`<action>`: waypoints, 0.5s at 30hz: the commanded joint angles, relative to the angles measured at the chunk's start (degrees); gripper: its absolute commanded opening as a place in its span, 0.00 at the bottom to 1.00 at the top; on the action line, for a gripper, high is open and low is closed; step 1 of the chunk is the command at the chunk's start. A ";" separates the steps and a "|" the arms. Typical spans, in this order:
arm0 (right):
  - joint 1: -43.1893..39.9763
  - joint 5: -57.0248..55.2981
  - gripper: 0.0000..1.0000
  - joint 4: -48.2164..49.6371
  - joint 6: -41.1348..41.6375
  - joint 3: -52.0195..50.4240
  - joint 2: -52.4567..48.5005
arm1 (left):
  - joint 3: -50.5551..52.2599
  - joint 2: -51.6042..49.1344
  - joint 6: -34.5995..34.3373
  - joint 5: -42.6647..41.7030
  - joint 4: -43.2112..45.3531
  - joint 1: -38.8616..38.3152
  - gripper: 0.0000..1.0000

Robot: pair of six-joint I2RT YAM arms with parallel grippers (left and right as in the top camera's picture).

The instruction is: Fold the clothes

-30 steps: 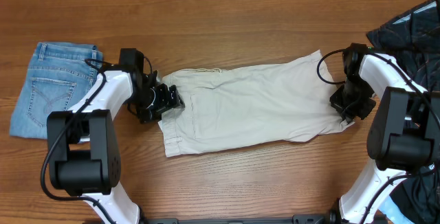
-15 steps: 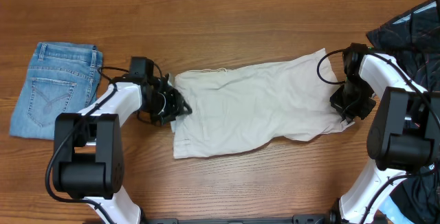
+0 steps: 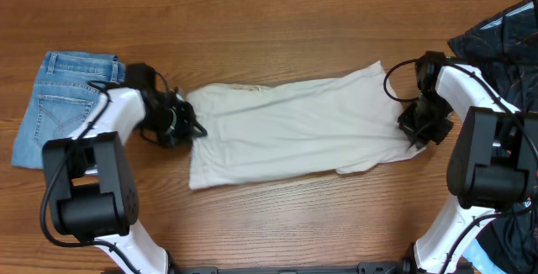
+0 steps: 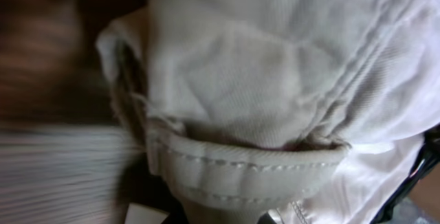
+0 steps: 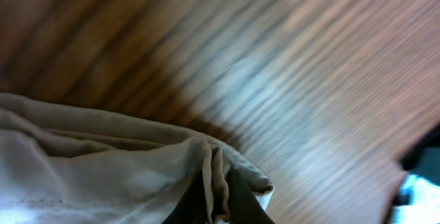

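Squinting past blurred wrist views, I see my left gripper (image 3: 187, 126) and right gripper (image 3: 411, 128) each pinching an end of the cream shorts (image 3: 286, 131), tips mostly buried in cloth. The cotton stretches flat between them over the wood-grain table (image 3: 277, 30).

The cream shorts (image 3: 286, 135) lie stretched flat and lightly wrinkled across my wooden table (image 3: 269, 22), waistband end to the left, pinched at opposite ends by my left gripper (image 3: 188, 128) and right gripper (image 3: 410, 128).

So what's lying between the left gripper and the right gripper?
The cream shorts, spread on the table from left gripper to right gripper, seen overhead.
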State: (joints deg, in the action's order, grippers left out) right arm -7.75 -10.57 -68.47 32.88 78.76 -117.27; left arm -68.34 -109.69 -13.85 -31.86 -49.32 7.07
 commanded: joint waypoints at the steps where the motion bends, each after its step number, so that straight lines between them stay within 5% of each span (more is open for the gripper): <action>1: -0.92 -2.10 0.10 1.29 -1.53 1.20 1.70 | -8.44 0.11 4.48 8.26 -1.40 6.03 0.04; 10: -0.92 4.33 0.17 0.42 -7.89 5.75 8.92 | -17.44 0.11 6.21 12.63 -6.73 7.78 0.04; 15: 0.55 27.43 0.17 2.95 -19.32 7.93 11.45 | -21.00 0.11 6.21 19.37 -11.74 7.80 0.04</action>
State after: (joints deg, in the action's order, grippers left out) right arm -8.80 1.02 -66.85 22.33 84.42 -108.66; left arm -85.89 -109.78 -8.78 -18.22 -59.51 15.25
